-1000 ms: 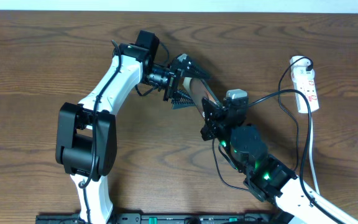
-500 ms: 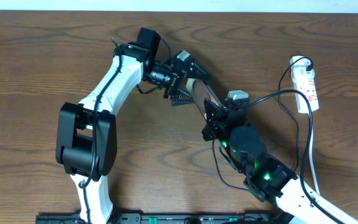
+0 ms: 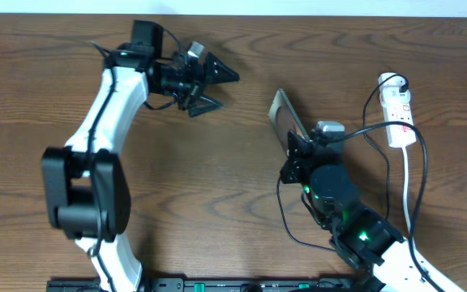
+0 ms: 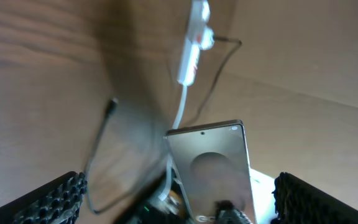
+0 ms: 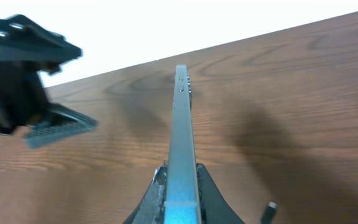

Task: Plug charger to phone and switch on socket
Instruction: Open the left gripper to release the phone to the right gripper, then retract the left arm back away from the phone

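Observation:
My right gripper [image 3: 297, 148] is shut on the lower end of the phone [image 3: 282, 117] and holds it on edge, tilted up to the left above the table. The right wrist view shows its silvery edge [image 5: 180, 124] between the fingers [image 5: 180, 186]. The left wrist view shows its screen. My left gripper [image 3: 224, 89] is open and empty, well to the upper left of the phone. The charger cable [image 4: 98, 143] lies loose on the table, and its connector tip [image 5: 267, 213] lies beside the right gripper. The white socket [image 3: 400, 113] lies at the far right.
The socket's white cord [image 3: 405, 182] and thin black cables [image 3: 369, 101] loop over the table between the socket and the right arm. The left arm stretches across the upper left. The table's far edge meets a white wall.
My left gripper has let go near the phone and drawn back up and to the left, open. My right gripper has shifted slightly right with the phone.

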Controlling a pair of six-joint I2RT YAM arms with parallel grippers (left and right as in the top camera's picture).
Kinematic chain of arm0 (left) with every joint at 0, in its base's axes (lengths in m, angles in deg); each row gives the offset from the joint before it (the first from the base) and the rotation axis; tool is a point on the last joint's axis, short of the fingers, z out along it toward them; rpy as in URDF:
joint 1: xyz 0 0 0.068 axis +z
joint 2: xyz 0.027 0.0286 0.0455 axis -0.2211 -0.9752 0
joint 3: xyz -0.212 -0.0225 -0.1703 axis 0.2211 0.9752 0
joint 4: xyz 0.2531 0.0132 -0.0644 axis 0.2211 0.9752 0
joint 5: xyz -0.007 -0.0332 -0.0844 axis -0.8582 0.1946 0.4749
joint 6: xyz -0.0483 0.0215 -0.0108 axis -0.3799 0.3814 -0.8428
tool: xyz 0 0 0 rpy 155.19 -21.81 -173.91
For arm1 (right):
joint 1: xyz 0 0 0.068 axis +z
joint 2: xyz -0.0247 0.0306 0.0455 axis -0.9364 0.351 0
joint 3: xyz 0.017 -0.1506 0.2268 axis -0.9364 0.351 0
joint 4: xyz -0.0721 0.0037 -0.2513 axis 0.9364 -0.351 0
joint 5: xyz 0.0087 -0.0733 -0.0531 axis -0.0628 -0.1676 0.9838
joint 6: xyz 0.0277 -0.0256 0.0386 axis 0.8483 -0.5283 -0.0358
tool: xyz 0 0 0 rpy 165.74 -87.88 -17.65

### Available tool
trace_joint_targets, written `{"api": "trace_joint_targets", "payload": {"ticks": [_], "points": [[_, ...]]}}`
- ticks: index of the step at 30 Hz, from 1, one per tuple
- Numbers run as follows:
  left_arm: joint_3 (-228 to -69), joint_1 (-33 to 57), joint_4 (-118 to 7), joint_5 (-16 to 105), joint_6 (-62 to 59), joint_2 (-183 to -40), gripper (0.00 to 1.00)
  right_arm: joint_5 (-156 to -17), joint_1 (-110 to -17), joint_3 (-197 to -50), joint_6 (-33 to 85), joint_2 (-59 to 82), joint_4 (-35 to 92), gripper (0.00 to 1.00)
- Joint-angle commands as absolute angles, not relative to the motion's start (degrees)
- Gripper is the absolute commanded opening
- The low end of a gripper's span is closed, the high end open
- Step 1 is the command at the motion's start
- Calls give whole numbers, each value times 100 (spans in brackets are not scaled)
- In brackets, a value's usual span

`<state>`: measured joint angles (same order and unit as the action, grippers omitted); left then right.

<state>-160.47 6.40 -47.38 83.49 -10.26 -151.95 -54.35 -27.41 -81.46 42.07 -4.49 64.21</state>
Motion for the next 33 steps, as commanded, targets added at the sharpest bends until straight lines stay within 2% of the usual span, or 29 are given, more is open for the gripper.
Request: {"api": "trace_joint_targets", "payload": {"ticks": [1,6,7,12,21,30,33], "points": [[-16196,664,-4637,7040,-895,-14406,98,-5239,-2863,-8246,4279,-877,6216,1],[-16196,643,-4187,5685,-576,-13547,98,-5217,-2962,-8246,4365,-1406,5682,1],[-16196,643,-3892,5112,-530,-13182,98,-5156,-2986,-8246,4448,-1642,5477,1],[-16196,643,-3027,3878,-530,-12277,98,-5134,-3016,-8246,4448,-2200,5099,1],[-16194,643,-2128,3349,-445,-10835,98,-5138,-3016,-8246,4448,-2742,4572,1],[-16194,645,-2102,2592,-447,-9694,98,-5663,-3014,-8251,4500,-2781,4417,1],[-16194,643,-2504,2374,-488,-9442,98,-5805,-3014,-8251,4856,-2801,4235,1]]}}
